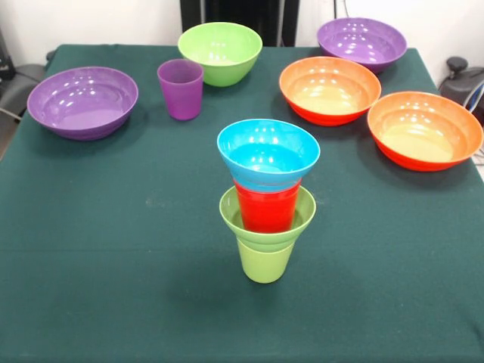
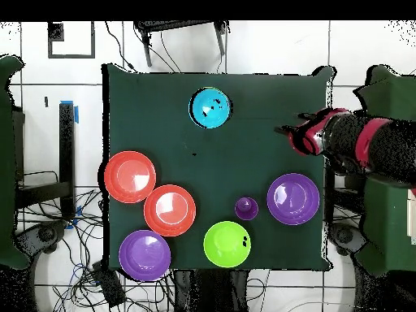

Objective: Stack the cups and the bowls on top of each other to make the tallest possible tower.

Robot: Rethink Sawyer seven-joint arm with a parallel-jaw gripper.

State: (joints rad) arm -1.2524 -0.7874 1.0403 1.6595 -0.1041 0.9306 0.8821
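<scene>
I see the counter (image 1: 91, 227) covered with dark green cloth. Around the counter lies a white tiled floor (image 2: 268, 49), and cables (image 2: 81, 219) lie beside its edge.

- Gripper (image 2: 290, 131) hangs over one side edge of the table (image 2: 260, 97), seen from overhead.
- Tower (image 1: 266, 204): cup at the bottom, small bowl in it, second cup in that, small bowl on top. It stands alone, well apart from the gripper and further from the base.
- Nearest wide bowl (image 2: 293, 198): base-ward of the gripper, by the same edge.
- Lone cup (image 2: 246, 209): just beyond that bowl.
- Medium bowl (image 2: 225, 244): beyond the cup, base-ward.
- Two wide bowls (image 2: 170, 210), side by side, and a last wide bowl (image 2: 145, 254): far side from the gripper.
</scene>
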